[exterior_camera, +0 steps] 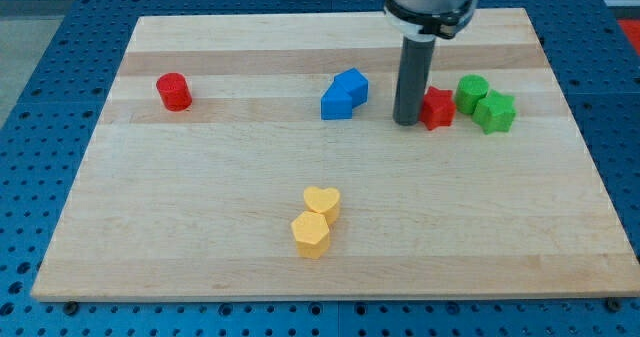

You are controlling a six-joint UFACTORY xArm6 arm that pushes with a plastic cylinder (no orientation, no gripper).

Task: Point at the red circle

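Note:
The red circle is a short red cylinder at the board's upper left. My tip is far from it, at the upper right of the wooden board, touching or just left of a red star. The rod stands upright between the red star and the blue blocks.
Two blue blocks sit together left of my tip. A green circle and a green star lie right of the red star. A yellow heart and a yellow hexagon touch at the lower middle.

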